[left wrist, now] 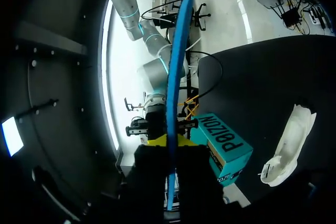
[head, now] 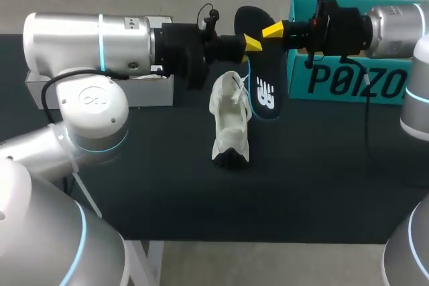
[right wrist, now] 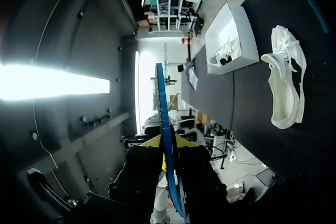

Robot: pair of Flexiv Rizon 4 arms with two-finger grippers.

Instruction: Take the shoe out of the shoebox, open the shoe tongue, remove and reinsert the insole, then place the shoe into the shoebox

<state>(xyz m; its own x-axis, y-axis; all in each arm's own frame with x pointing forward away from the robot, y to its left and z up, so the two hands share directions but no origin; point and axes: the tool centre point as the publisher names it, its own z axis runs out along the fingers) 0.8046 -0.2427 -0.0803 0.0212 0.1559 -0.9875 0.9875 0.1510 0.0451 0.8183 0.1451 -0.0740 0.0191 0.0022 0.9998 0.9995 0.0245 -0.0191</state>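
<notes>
Currently, the insole (head: pixel 263 88) is being gripped from opposite sides, clamped by the left gripper (head: pixel 253 43) and the right gripper (head: pixel 273 31), just beside the white sneaker (head: pixel 231 120).

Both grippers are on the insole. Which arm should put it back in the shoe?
Left, probably. The left gripper and right gripper are both shut on the insole, but the shoe lies on the left arm's side of it.
</notes>
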